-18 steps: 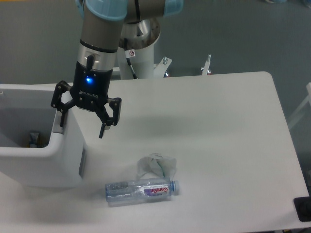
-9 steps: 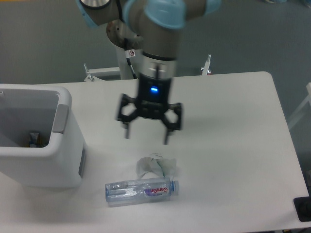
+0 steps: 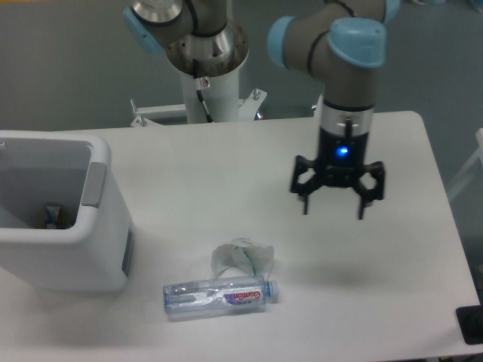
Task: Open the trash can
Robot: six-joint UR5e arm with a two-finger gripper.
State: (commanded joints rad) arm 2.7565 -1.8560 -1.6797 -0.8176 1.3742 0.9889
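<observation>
Nearest the viewer, a clear plastic water bottle with a pink and white label [image 3: 221, 296] lies on its side on the white rectangular table [image 3: 392, 302], close to the front edge. Touching it just behind is a crumpled scrap of clear plastic wrapping [image 3: 243, 258].

To the left stands the large white boxy plastic trash can with rounded corners [image 3: 56, 226], cut off by the picture's left edge. Its top is open: you can look down into the grey inside, where a small item lies at the bottom. A grey rectangular tab [image 3: 93, 184] sits on its right rim. No lid can be seen covering it.

Farther back and to the right, the black two-finger gripper [image 3: 332, 209] hangs above the table's right half, pointing down at a tilt, its fingers spread wide and holding nothing. A blue light glows on its body.

The change is the arm's position. One second ago the gripper was right at the trash can's right rim by the grey tab; half a second ago it was over the middle of the table; now it is well apart from the can, on the far right. The can looked open in all three views. Judging from this, the opening appears done and the arm is retreating.

Behind the table stands the arm's white pedestal [image 3: 211, 83] on a grey floor.
</observation>
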